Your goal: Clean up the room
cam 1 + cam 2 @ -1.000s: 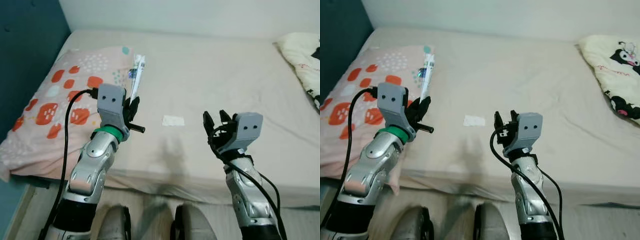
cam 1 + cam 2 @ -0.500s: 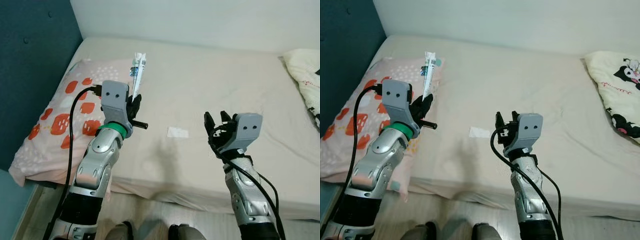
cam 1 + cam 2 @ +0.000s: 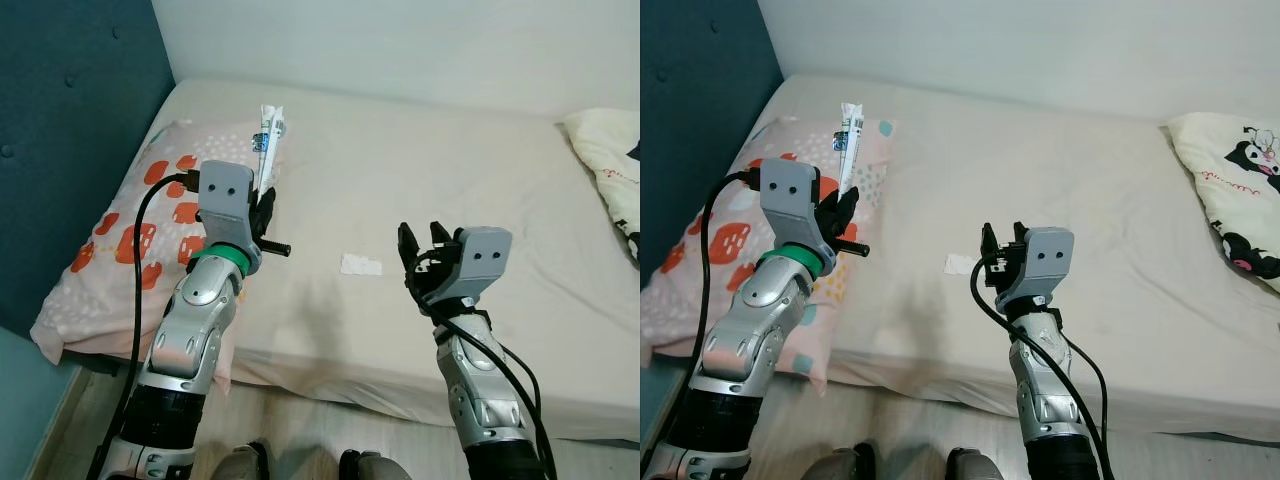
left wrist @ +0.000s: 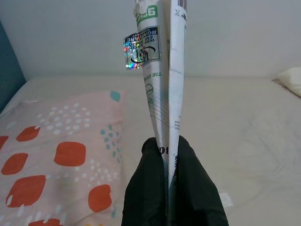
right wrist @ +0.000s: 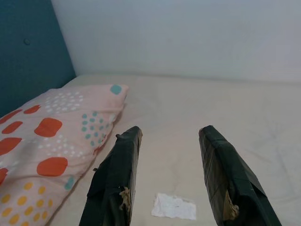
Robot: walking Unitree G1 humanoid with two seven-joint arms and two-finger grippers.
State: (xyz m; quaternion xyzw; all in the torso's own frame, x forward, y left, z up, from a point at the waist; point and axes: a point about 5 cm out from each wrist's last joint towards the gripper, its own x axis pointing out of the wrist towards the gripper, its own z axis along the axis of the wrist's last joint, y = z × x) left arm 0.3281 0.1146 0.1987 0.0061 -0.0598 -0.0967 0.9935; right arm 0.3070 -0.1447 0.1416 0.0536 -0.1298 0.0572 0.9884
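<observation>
Two tools are raised over the near edge of a bed [image 3: 480,180] with a beige sheet; the left tool [image 3: 262,215] is clamped on a flattened white wrapper [image 4: 162,94] that stands upright from between its black fingers [image 4: 143,188]; the wrapper carries green print, a barcode strip and a shiny holographic sticker, though most of the lettering is too small or turned away to read, and its top runs off the upper edge of the left wrist view; its lower end is hidden inside the grip. The right tool [image 3: 421,250] is held up well apart from the left one, its two fingers [image 5: 117,179] spread apart with nothing between them; the fingertips look scuffed.

A small white scrap of paper [image 3: 360,265] lies flat on the sheet between the two arms, nearer the right tool; what it is cannot be made out. A pink pillow [image 3: 120,240] with red and teal spots lies at the left end of the bed beside a dark teal wall [image 3: 70,120]; a cream cartoon-print pillow [image 3: 1230,190] sits at the far right, cut off by the frame edge. Blurred grey shapes at the bottom edge are too cropped to identify.
</observation>
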